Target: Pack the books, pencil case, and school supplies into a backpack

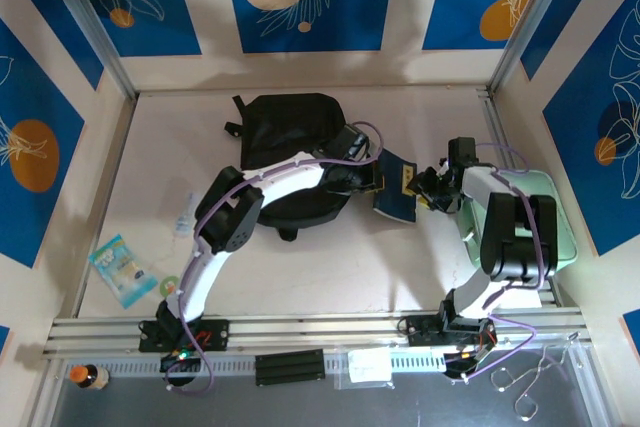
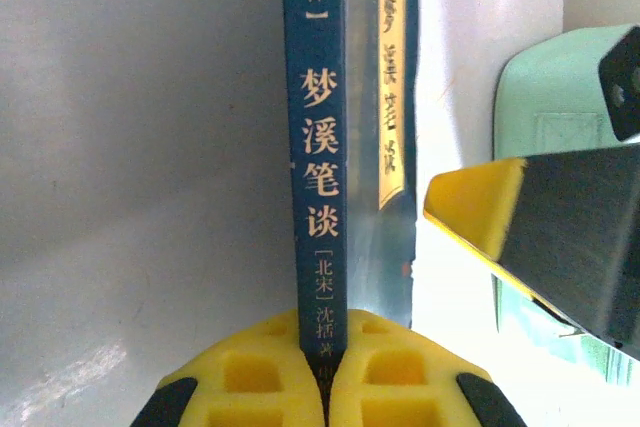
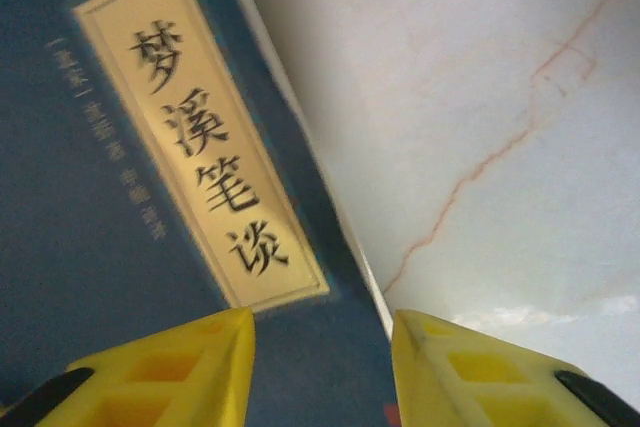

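A thin navy book (image 1: 398, 187) with a cream title label hangs over the table between my two grippers, just right of the black backpack (image 1: 290, 127). My left gripper (image 1: 375, 175) is shut on the lower end of the book's spine (image 2: 318, 147), its yellow pads (image 2: 250, 372) pressed against both sides. The right gripper (image 1: 430, 192) stands open at the book's right end. In the right wrist view the cover (image 3: 120, 247) fills the left, and the jaws (image 3: 322, 347) are apart over its corner without pinching it. One of the right gripper's fingers (image 2: 480, 207) shows beside the book.
A mint green box (image 1: 545, 217) lies at the right under the right arm. A snack packet (image 1: 122, 269) and a small bottle (image 1: 185, 215) lie at the left. A black bar (image 1: 290, 367) and a clear bag (image 1: 368, 365) rest on the front rail.
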### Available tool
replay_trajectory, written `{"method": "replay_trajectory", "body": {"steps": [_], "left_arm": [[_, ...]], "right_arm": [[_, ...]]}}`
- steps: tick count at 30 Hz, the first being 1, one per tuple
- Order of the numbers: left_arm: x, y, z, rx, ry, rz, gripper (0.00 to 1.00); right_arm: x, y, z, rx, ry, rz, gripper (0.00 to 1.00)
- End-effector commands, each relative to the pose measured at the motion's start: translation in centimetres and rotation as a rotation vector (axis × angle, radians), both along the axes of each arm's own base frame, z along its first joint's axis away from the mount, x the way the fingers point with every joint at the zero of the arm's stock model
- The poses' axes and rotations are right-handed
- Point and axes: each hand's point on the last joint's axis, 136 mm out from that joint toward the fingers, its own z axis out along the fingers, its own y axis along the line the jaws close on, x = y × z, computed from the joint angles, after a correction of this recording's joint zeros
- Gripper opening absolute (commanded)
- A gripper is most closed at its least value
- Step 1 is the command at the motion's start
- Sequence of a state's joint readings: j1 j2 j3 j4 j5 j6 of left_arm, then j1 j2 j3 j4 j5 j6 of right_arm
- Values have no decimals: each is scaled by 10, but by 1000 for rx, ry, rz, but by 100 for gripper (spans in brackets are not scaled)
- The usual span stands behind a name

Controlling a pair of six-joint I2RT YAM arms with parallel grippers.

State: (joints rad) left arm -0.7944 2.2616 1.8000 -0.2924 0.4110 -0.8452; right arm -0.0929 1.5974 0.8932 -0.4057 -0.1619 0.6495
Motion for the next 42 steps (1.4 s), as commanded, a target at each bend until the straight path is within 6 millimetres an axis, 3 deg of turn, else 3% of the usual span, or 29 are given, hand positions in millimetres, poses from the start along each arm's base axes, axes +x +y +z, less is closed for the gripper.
{"method": "replay_trajectory", "body": {"steps": [1,9,16,24,28,32,42], "left_arm": [[20,23,71,-58,-151,39,0],[47,101,134,-125,-300,254,0],[57,153,172,-313,-359,489,0],[58,172,196,-462,-384,626,0],[59,177,200,-513,-386,662,0],[58,177,199,-546,-370,677,0],[62,172,187,-566,-322,691,0]], "right_arm": [[7,8,33,95,-133,-1,47],[12,59,103,405,-370,110,65],[13,112,141,616,-439,162,75],[24,160,169,763,-466,145,79],[32,172,165,797,-439,78,80],[41,184,159,837,-411,45,80],[69,204,168,929,-484,0,75]]}}
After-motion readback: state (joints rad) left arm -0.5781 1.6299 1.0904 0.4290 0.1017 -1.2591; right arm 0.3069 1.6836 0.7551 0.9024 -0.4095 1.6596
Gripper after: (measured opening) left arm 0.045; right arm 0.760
